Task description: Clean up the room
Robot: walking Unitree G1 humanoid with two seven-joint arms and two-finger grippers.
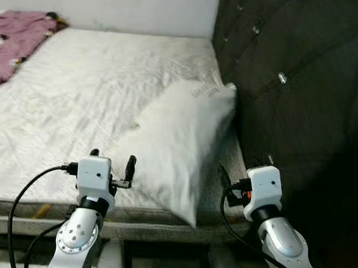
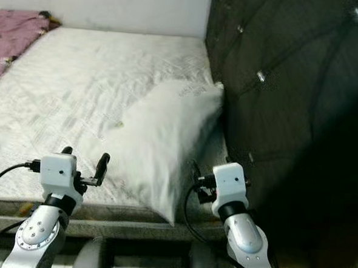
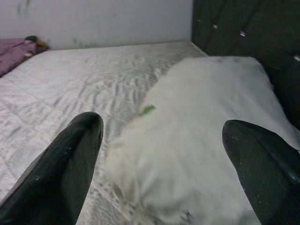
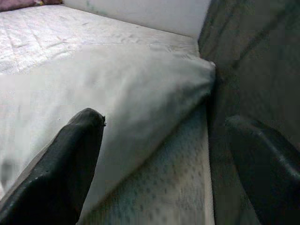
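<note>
The white pillow (image 1: 181, 140) lay at twelve o'clock, long axis running toward one o'clock, between my left gripper (image 1: 111, 166) and right gripper (image 4: 164, 164); both gaped empty.

Mattress (image 1: 90, 92): bare, off-white, quilted surface with shallow wrinkles; taken as landmark.
Headboard (image 1: 291, 86): dark, tufted, upright, touching the mattress along its right side. Shiny studs (image 1: 282, 78) sit in the tufting, well above the mattress surface.
Wall (image 1: 114, 5): pale, plain, meets the mattress at its far edge and the headboard at the far right corner.
Bed frame (image 1: 33, 225): grey ledge directly below the mattress's near edge.
</note>
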